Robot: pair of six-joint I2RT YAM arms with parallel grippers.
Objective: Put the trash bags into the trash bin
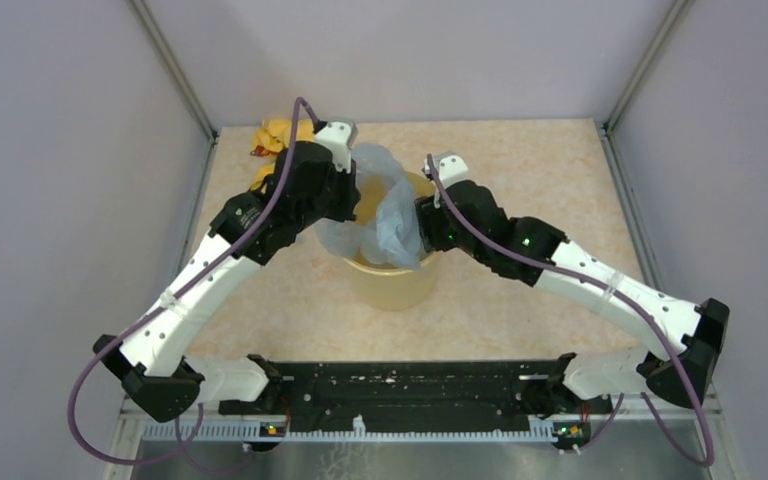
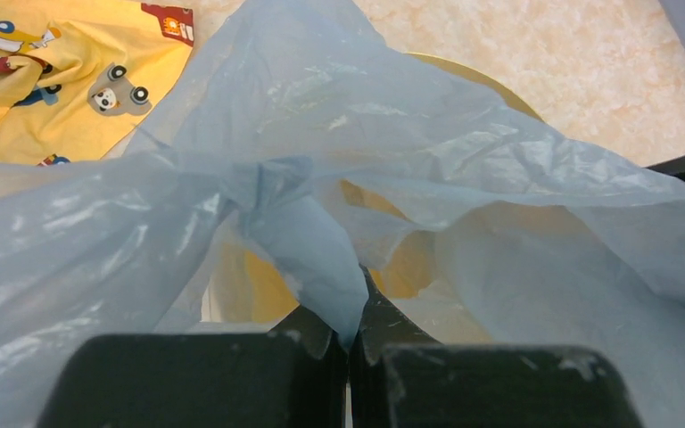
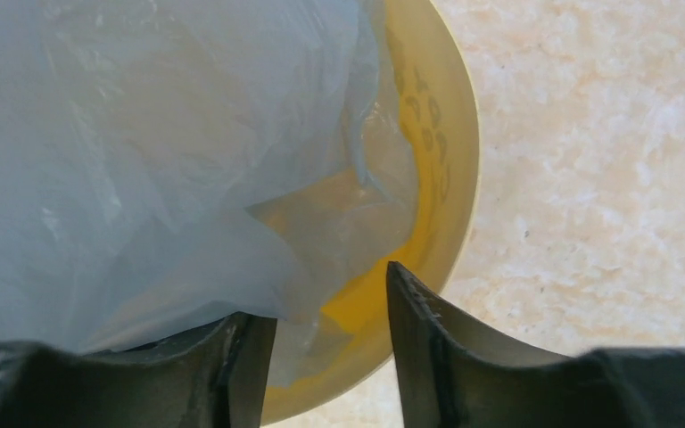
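The pale blue-grey trash bag [image 1: 384, 210] is draped over the mouth of the pale yellow trash bin [image 1: 392, 288] at the table's middle. My left gripper [image 1: 348, 200] stands at the bin's left rim. In the left wrist view it [image 2: 354, 332] is shut on a bunched fold of the trash bag [image 2: 366, 152], and the bin's yellow inside [image 2: 410, 267] shows under the film. My right gripper [image 1: 422, 226] is at the bin's right rim. In the right wrist view it [image 3: 321, 299] is open above the bin's rim [image 3: 459, 178]. The trash bag [image 3: 143, 160] lies over its left finger [image 3: 241, 357], with a film edge hanging into the gap.
A yellow cloth [image 1: 272, 140] with red and grey cartoon marks lies at the back left of the table, also seen in the left wrist view [image 2: 45, 98]. Grey walls with metal posts [image 1: 175, 70] close in the table on three sides.
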